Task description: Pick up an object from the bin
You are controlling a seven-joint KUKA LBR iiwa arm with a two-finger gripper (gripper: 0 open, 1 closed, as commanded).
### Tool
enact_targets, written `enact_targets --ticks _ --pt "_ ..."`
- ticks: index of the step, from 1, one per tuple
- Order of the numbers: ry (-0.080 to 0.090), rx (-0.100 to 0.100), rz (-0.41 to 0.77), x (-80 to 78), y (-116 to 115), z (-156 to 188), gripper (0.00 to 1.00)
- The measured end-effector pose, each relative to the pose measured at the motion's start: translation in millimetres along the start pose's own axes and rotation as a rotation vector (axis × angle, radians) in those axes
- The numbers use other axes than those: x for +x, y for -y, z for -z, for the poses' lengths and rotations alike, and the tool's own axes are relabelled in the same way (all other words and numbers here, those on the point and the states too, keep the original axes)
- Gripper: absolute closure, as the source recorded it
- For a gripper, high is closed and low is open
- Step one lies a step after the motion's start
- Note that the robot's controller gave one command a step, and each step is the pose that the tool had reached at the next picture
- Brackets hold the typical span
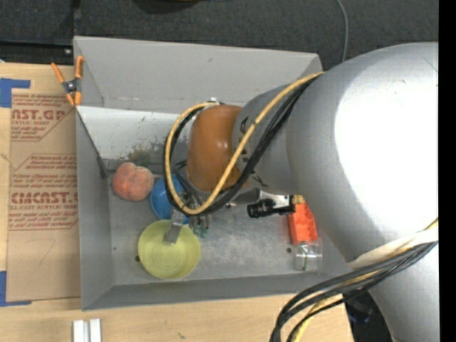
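The arm (370, 155) reaches in from the right and covers much of the right half of the bin (199, 70). Its orange cover (212, 148) hangs over the middle of the bin, with yellow and black cables (169, 155) looped round it.

Below the cover the gripper (182, 228) is down at the near left of the floor, over the far rim of a round yellow-green dish (167, 256). The dish lies flat on the floor, close to the near wall and left of centre. A grey part of the gripper overlaps the dish's far edge. Whether it touches the dish cannot be told. Nor can it be told how far the gripper is open, or whether it has hold of anything.

Just beyond the dish lies a blue round thing (160, 201), partly hidden behind the gripper and the cables. A peach (132, 182) sits just beside it, to the left and a little farther back, near the left wall.

Well apart from the dish, on the right, an orange block (301, 225) lies lengthwise from far to near, its clear end toward the near wall and its right side close under the arm. Just left of its far end is a small black piece (269, 208). Whether that piece is loose or part of the arm cannot be told. Bare grey floor lies between the dish and the block.
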State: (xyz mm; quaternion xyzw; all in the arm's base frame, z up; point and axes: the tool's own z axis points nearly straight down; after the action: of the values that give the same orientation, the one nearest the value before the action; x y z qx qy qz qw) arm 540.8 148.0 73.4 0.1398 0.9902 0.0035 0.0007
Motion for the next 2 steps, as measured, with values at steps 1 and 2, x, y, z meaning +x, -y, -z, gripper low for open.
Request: enact_targets --ticks 1,2 --pt "-0.002 0.002 0.000 0.7 0.6 3.0 1.00" --pt "-0.008 0.005 0.000 2.3 1.7 22.2 1.00"
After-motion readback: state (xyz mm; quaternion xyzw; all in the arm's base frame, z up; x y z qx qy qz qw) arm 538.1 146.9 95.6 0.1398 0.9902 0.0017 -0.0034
